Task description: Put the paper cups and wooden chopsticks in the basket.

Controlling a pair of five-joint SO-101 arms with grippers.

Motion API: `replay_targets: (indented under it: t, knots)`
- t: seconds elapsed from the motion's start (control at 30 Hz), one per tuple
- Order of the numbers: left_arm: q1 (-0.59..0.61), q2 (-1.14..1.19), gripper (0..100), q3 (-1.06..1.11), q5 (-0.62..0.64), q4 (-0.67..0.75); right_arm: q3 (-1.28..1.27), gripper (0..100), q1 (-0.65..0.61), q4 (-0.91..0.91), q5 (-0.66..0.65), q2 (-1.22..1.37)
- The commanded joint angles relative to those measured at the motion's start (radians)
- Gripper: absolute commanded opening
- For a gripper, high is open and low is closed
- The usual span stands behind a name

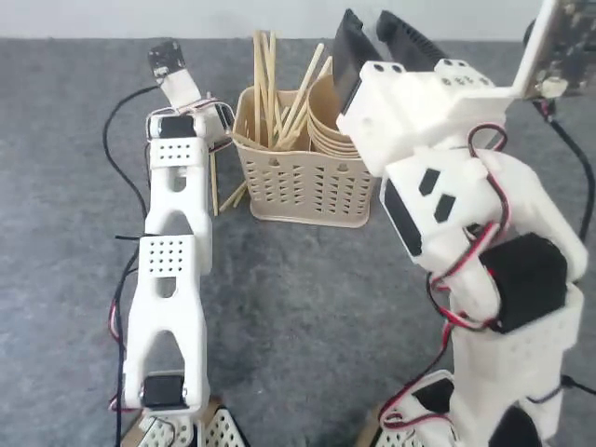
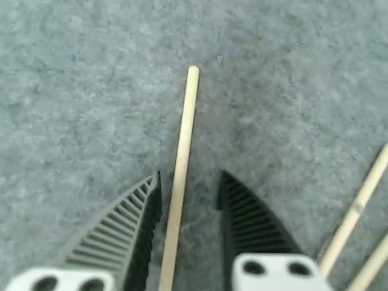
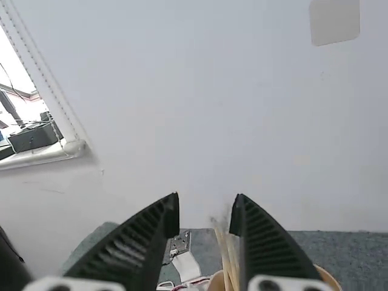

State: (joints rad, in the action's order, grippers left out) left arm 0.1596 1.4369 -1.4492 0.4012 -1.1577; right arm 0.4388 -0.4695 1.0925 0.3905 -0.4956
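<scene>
A beige plastic basket (image 1: 307, 191) stands at the back of the grey mat. It holds several wooden chopsticks (image 1: 270, 88) upright and a stack of paper cups (image 1: 328, 121). In the left wrist view my left gripper (image 2: 190, 177) is open, low over the mat. A single chopstick (image 2: 182, 157) lies flat between its fingers, with a gap on both sides. Two more chopsticks (image 2: 357, 221) lie close by; in the high view they lean at the basket's left foot (image 1: 233, 196). My right gripper (image 1: 365, 19) is open and empty, raised above the basket, and points at the wall (image 3: 207, 197).
The left arm (image 1: 177, 186) stretches along the basket's left side. The bulky right arm (image 1: 466, 233) stands to the right of the basket. A white wall and a window frame (image 3: 42, 115) lie behind. Bare grey mat (image 1: 298, 307) spreads between the arms.
</scene>
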Motion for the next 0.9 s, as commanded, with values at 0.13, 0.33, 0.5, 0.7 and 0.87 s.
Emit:
replay_targets:
  t: [0.13, 0.33, 0.5, 0.7, 0.87]
  knots:
    - [-0.020, 0.000, 1, -0.005, -0.011, 0.077, 0.040, 14.1, 0.007, 0.016, 0.017, -0.068]
    - [-0.011, -0.048, 1, -0.012, -0.006, -0.003, 0.040, 14.1, 0.007, 0.013, 0.017, -0.068]
    - [-0.020, -0.133, 1, -0.082, -0.006, -0.193, 0.040, 14.1, 0.007, 0.008, 0.017, -0.068]
    - [-0.011, -0.187, 1, -0.228, -0.012, -0.431, 0.040, 14.1, 0.007, 0.008, 0.028, -0.068]
    - [0.043, -0.301, 1, -0.231, -0.012, -0.499, 0.040, 14.0, 0.012, 0.008, 0.060, -0.068]
